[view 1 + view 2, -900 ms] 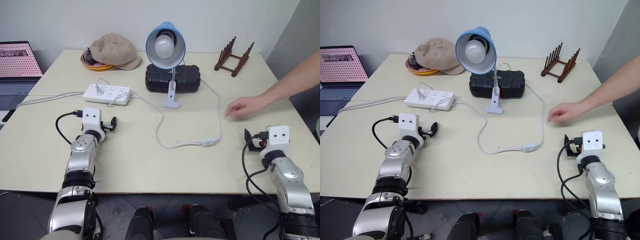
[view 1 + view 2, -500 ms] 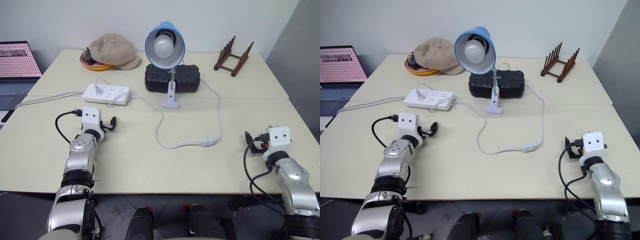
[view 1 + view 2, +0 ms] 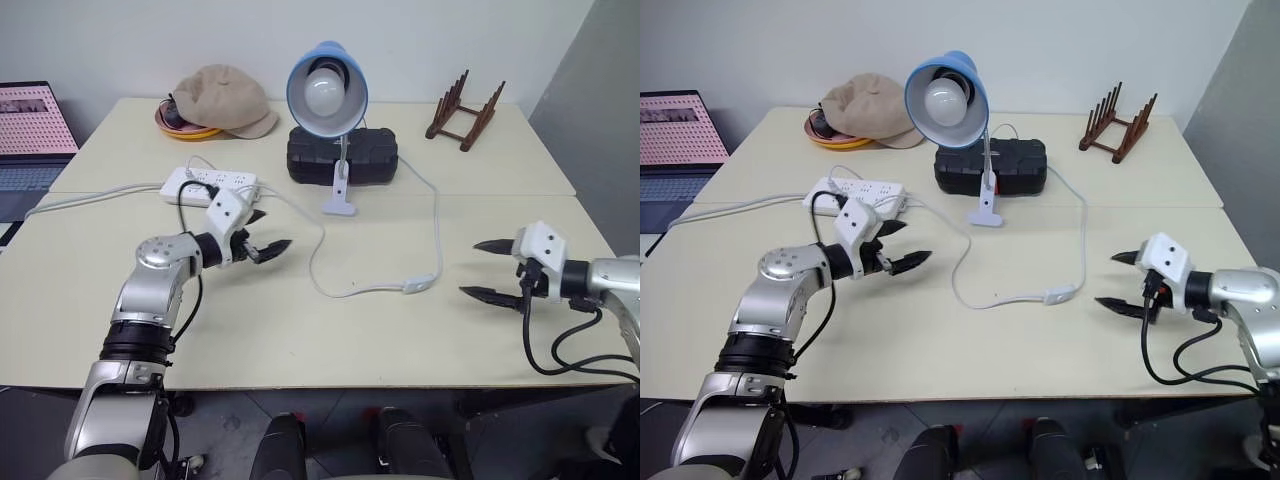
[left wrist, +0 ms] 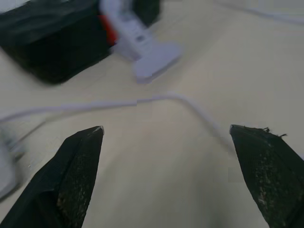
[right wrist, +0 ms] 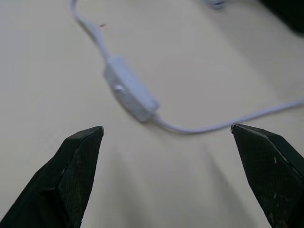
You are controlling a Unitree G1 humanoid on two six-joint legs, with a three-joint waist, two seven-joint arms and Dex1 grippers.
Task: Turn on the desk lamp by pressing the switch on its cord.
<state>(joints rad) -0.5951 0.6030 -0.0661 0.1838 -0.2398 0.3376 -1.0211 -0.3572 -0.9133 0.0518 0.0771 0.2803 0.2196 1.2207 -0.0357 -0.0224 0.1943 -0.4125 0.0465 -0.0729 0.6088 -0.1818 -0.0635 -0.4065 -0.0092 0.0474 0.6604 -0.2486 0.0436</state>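
Across the pale tabletop [image 3: 300, 330] the two arms reach inward from opposite sides, each bent at the elbow with its forearm raised clear of the surface. On the near left, the left gripper [image 3: 264, 232] points toward the middle of the table with its two black fingers spread wide and nothing between them, hovering just in front of the white power strip [image 3: 205, 185]. On the right, the right gripper [image 3: 487, 268] points leftward, its fingers likewise set wide apart and empty, aimed at the switch [image 3: 421, 285] but well apart from it. At the back, a black case [image 3: 342, 158] lies on the table, and the desk lamp [image 3: 328, 90] stands in front of it on its white clip base, its blue shade facing forward and the bulb unlit. Farther back sit a beige cap [image 3: 222, 98] and a brown wooden rack [image 3: 464, 110]. From the lamp, the cord [image 3: 438, 220] runs down the table to the switch, which lies flat between the two grippers, nearer the right one.
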